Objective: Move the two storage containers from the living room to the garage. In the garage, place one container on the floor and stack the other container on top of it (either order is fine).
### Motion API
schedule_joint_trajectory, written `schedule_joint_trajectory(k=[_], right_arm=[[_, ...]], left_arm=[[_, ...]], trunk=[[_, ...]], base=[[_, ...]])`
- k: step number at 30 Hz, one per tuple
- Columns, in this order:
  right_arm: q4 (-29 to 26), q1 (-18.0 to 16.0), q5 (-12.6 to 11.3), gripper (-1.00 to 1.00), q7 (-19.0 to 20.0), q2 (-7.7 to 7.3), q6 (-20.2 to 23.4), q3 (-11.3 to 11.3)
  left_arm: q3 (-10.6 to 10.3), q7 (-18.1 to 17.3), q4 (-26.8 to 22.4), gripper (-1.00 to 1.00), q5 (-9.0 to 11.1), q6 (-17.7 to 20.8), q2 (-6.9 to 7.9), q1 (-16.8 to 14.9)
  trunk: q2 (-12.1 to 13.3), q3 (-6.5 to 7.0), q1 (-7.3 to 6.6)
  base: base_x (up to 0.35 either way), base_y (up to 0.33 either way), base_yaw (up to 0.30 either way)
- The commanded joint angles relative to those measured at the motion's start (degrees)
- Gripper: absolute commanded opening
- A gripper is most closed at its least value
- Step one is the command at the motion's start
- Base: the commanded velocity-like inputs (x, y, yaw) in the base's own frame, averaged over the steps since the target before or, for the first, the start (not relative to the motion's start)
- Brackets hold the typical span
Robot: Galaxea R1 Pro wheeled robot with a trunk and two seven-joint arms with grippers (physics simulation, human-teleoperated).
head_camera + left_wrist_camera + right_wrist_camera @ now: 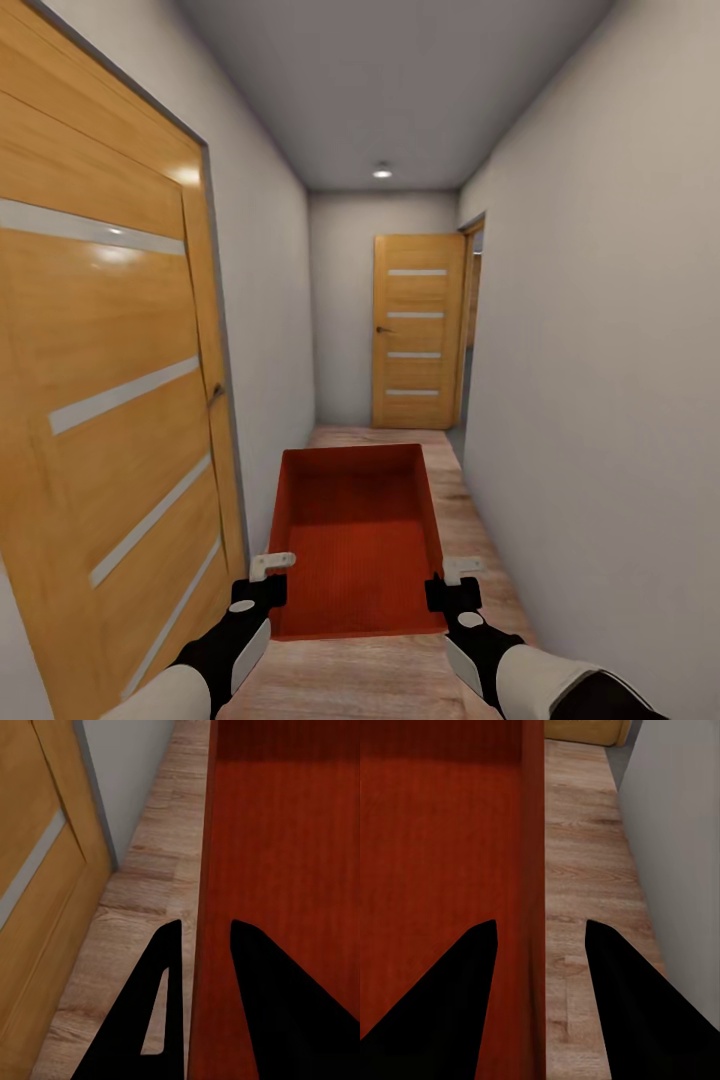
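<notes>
The left tool [272, 567] straddles the left wall of the storage container [358, 545] near its near corner: in the left wrist view one finger [146, 1020] lies outside the wall and the other inside, and the gap between them is narrow, so it looks clamped on that wall. The right tool [462, 570] straddles the right wall the same way, but in its wrist view the fingers [442, 997] stand noticeably apart with the thin wall between them, so I cannot tell whether it truly pinches.

The container is held out in front of the robot, above the wood-plank floor [400, 670], its long axis pointing down the hallway. It is orange-red, open-topped and empty, with low straight walls. It reads as a stiff, light plastic box; the thin smooth walls may be slippery. A grip on two opposite walls near one end leaves the far end overhanging, so it could tip forward if either grip loosens.

The passage is narrow, between pale walls: a wooden door [100, 400] close on the left and another door [418, 330] at the far end. A strip of grey, concrete-like floor is in sight through the open doorway at the far right.
</notes>
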Motion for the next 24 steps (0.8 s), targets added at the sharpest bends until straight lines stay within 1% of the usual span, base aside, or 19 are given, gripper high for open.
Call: schedule_joint_trajectory(k=[1, 7, 13, 14, 24], right_arm=[[-0.16, -0.07, -0.15, -1.00, 0.02, 0.03, -0.55, 0.15], [-0.16, -0.07, -2.99, -1.00, 0.02, 0.03, -0.50, 3.04], [-0.16, -0.07, -5.34, -1.00, 0.02, 0.03, -0.48, 5.42], [-0.16, -0.07, 13.95, -1.00, 0.02, 0.03, -1.59, -13.51], [-0.16, -0.07, 13.93, -1.00, 0.02, 0.03, -1.53, -13.55]], left_arm=[[-0.16, 0.68, 0.18, -1.00, 0.81, -0.04, 0.38, -0.03], [-0.12, 0.68, 0.21, -1.00, 0.86, -0.04, 0.37, -0.03], [-0.09, 0.68, 0.21, -1.00, 0.86, -0.04, 0.36, -0.03], [0.09, 1.25, 0.21, -1.00, 0.86, -0.04, 1.39, -0.03], [0.09, 1.24, 0.21, -1.00, 0.95, -0.04, 1.37, -0.03]], trunk=[[-0.07, -0.09, 0.04], [-0.07, -0.09, 0.04], [-0.07, -0.09, 0.04], [-0.07, -0.09, 0.04], [-0.07, -0.09, 0.04]], base=[[0.279, 0.000, 0.000], [0.308, 0.000, 0.000], [0.321, 0.000, 0.000], [0.321, 0.000, 0.000], [0.321, 0.000, 0.000]])
